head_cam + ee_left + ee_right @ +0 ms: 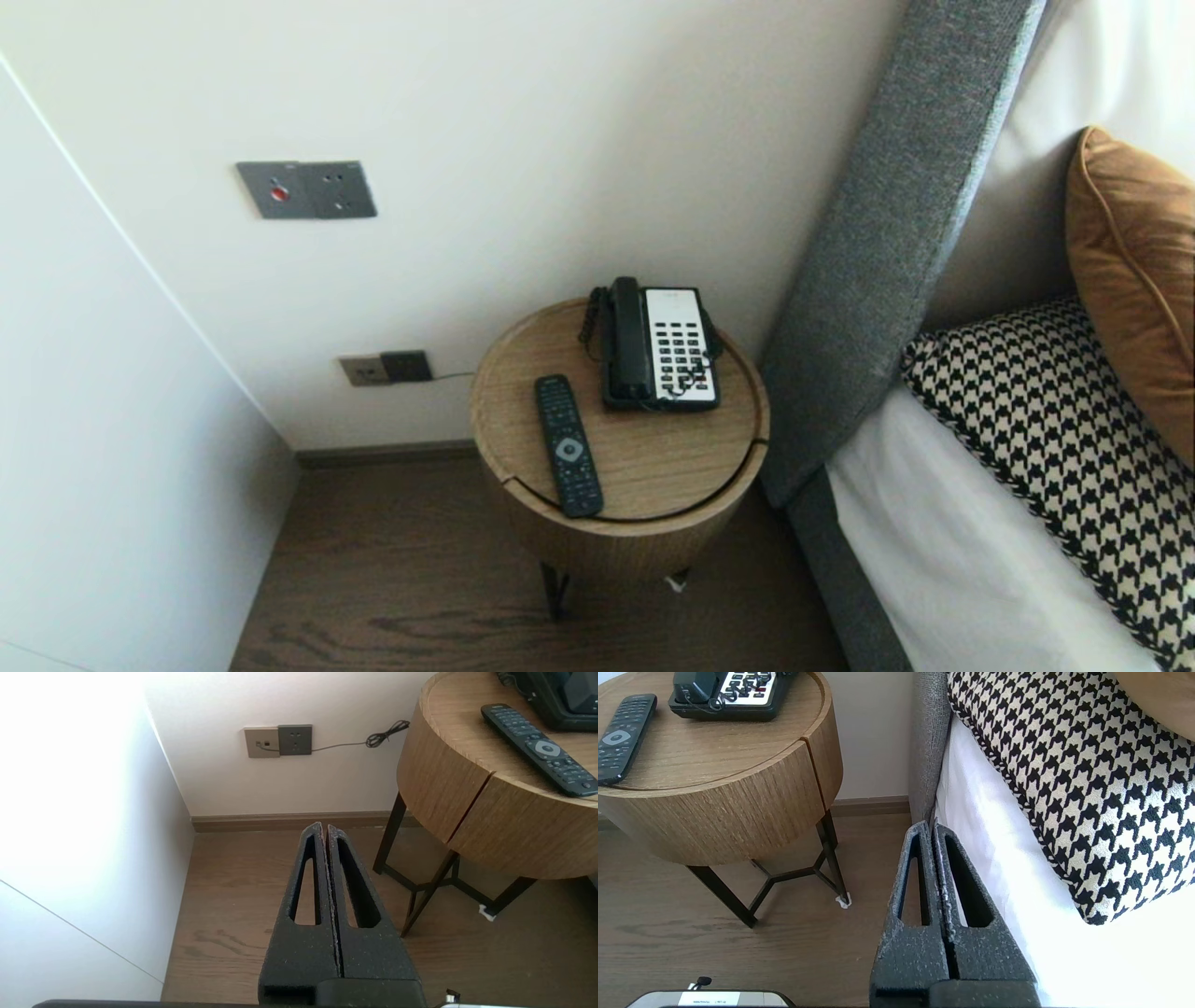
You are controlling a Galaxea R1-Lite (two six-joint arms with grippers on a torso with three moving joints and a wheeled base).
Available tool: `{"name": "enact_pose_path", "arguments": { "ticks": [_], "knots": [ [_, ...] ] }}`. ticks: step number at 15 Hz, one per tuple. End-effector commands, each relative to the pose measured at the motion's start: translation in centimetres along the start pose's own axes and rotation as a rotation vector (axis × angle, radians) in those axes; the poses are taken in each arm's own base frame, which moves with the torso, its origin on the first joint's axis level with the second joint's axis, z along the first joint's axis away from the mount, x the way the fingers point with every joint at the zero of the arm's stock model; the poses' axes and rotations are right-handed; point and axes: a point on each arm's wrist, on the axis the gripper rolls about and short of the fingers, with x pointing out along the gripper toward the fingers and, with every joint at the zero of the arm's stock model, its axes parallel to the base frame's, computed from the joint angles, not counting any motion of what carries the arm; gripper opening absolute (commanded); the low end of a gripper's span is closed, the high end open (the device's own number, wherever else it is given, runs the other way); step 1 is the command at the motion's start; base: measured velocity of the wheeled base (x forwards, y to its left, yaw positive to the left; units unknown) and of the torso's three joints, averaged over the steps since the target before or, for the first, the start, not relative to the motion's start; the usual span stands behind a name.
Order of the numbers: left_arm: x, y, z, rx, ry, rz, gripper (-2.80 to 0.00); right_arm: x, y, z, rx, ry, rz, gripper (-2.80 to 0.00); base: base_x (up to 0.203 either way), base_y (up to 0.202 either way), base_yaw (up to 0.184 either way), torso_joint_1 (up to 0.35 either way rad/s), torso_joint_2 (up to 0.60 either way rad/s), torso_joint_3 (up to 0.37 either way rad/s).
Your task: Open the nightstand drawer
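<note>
A round wooden side table [653, 467] stands between the wall and a bed. On it lie a black remote control [568, 445] near the front and a black-and-white desk telephone [658, 345] with its handset in the cradle at the back. Neither arm shows in the head view. My left gripper [324, 827] hangs shut and empty above the wood floor, left of the table [448, 798]; the remote [537, 749] shows there too. My right gripper [932, 827] is shut and empty, low beside the bed's edge, right of the table [738, 807].
A white wall panel [112, 448] closes the left side. The wall behind carries a grey switch plate [306, 189] and a low socket [386, 368] with a cable. The grey headboard [887, 243], white mattress [971, 560], houndstooth pillow [1055, 420] and brown cushion [1134, 271] fill the right.
</note>
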Motion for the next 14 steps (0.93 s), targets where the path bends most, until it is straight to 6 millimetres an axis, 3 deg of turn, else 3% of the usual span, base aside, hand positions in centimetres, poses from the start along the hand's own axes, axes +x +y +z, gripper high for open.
{"name": "enact_pose_path", "arguments": {
  "ticks": [1, 14],
  "knots": [
    [0.0, 0.0, 0.0, 0.0, 0.0, 0.001, -2.8, 0.01, 0.0, 0.0, 0.0, 0.001, 0.0, -2.8, 0.0, 0.0, 0.0, 0.0, 0.0, 0.0],
    [-0.01, 0.0, 0.0, -0.001, -0.001, -0.001, -2.8, 0.01, 0.0, 0.01, -0.002, 0.0, 0.002, -2.8, 0.0, 0.0, 0.0, 0.0, 0.0, 0.0]
  ]
}}
